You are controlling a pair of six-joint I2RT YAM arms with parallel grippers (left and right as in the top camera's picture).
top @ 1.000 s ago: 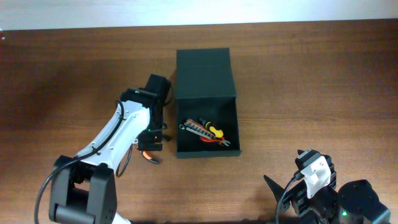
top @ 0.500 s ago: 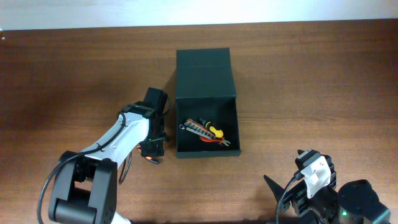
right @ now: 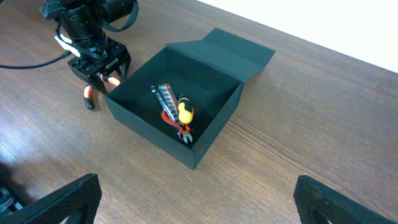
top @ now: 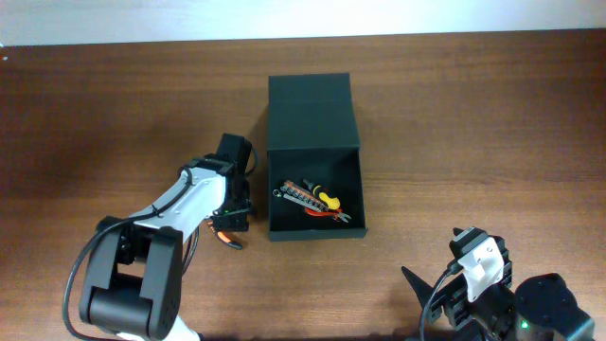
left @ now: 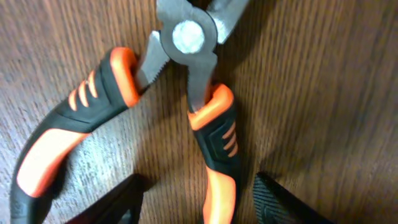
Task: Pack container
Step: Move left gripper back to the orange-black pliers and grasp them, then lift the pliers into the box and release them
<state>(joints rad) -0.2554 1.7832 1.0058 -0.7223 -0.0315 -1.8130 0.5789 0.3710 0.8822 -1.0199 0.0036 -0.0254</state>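
The container [top: 312, 114] is a dark green-black box, open, with its flap lid lying back. Inside it lie a yellow-handled screwdriver [top: 327, 200], a grey bit strip [top: 295, 195] and red-handled pliers [top: 329, 215]. Orange-and-black pliers [top: 225, 237] lie on the table just left of the box, handles spread in the left wrist view [left: 186, 43]. My left gripper [top: 230, 216] is right over them, open, with its fingers either side of one handle [left: 199, 199]. My right gripper [right: 199, 199] is open and empty near the front right.
The wooden table [top: 454, 123] carries only the box and the pliers. From the right wrist view, the container [right: 155, 134] stands between my right gripper and the left arm [right: 93, 25]. The right arm's base [top: 488, 284] sits at the front edge.
The left arm has shifted a little, its elbow swinging towards the back right. The gripper stays over the orange pliers beside the box. The right arm has not moved.
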